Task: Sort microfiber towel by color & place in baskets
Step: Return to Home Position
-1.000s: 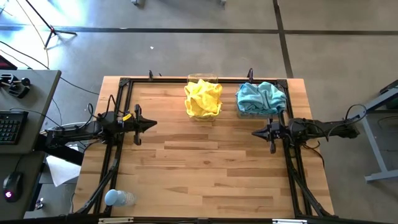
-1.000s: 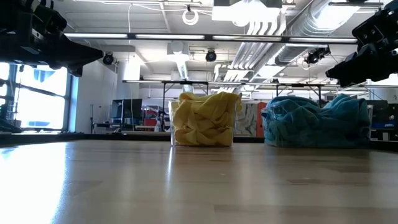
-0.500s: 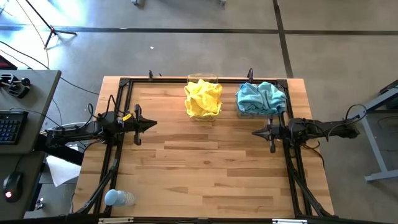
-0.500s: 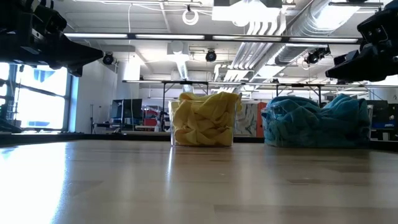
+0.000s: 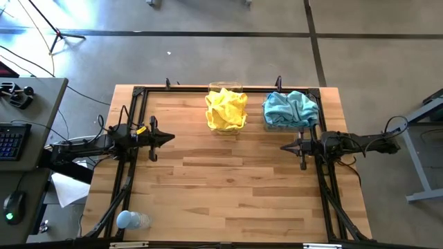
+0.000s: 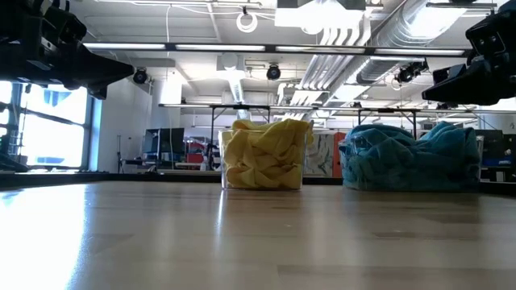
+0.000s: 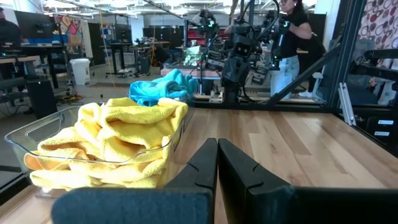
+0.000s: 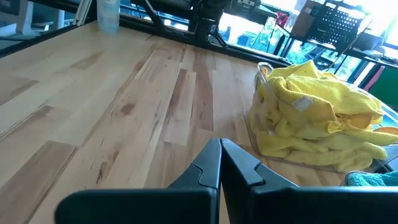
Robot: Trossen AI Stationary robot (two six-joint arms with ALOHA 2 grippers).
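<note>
sorting judged complete | yellow towels [image 5: 226,109] in left basket [image 7: 22,134], teal towels [image 5: 291,108] in right basket [image 6: 348,181], 12 o'clock on surface [image 5: 228,187] | left gripper [image 5: 168,139] 9 o'clock, right gripper [image 5: 285,146] 3 o'clock, fingers [image 7: 202,165] pressed together, empty | remaining: homing only

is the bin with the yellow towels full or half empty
Full: the yellow towels heap above the rim of the clear bin in the left wrist view and fill it side to side in the low view.

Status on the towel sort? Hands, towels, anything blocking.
Left hand, right hand shut, empty, above the table. Yellow towels in left bin, teal towels in right bin. No loose towels; bottle at near left corner.
</note>
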